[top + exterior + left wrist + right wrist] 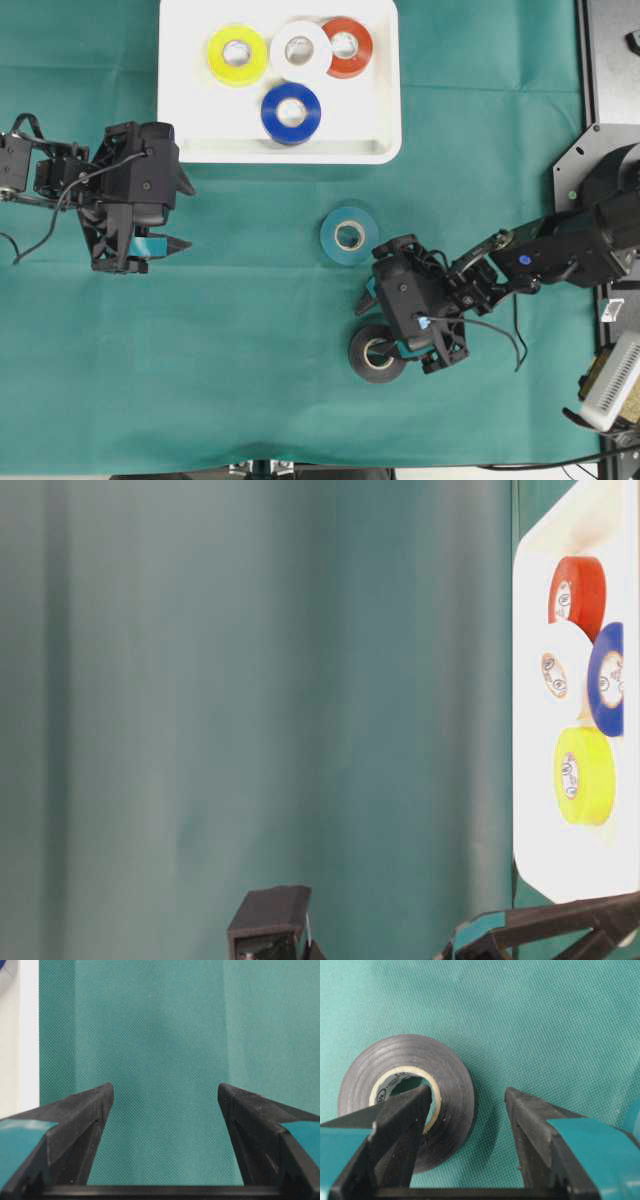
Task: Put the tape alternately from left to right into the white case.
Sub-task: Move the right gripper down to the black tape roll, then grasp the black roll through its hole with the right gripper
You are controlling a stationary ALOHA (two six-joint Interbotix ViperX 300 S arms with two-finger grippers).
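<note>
The white case [190, 120] holds the yellow [237, 54], white [300, 49], red [347, 46] and blue [291, 112] tape rolls. A teal roll [349, 236] lies flat on the green cloth below the case. The black roll [405, 1095] lies flat further down. My right gripper [468, 1092] is open over it, one finger [402, 1115] above the pale core hole and the other finger [530, 1125] outside the roll's rim, with a gap of cloth between them. My left gripper [166, 1091] is open over bare cloth, beside the case's edge [27, 1035].
The green cloth [220, 360] covers the table. A black mounting plate and the right arm's base [610, 180] stand at the right edge. The table-level view shows the case [530, 830] on the right and a green backdrop.
</note>
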